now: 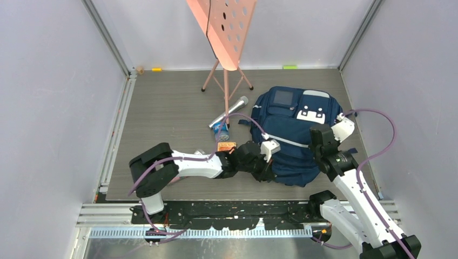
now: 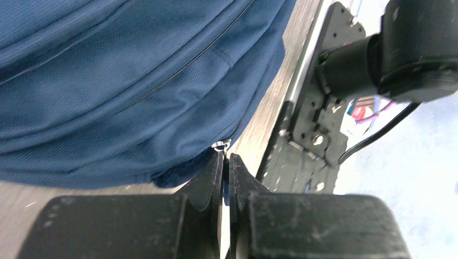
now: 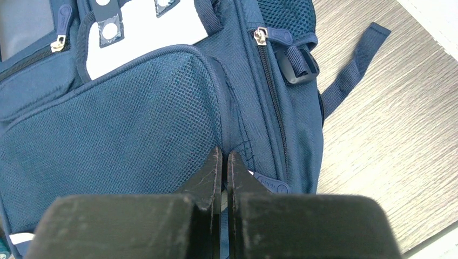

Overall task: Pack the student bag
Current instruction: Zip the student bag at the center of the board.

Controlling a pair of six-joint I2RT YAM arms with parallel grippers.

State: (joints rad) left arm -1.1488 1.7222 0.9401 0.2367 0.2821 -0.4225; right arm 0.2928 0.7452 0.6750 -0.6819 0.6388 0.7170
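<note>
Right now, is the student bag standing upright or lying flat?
Lying flat, front up: the student bag shows its white and grey patches to the overhead camera, and its body spreads across the table.

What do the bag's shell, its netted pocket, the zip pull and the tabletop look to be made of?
Student bag shell: matte woven synthetic, a fine weave shows; likely nylon or polyester.
Netted pocket: open mesh fabric, small holes visible.
Zip pull: silvery and shiny, probably metal.
Tabletop: grey wood-grain print, smooth; likely laminate, though real wood cannot be ruled out.
</note>
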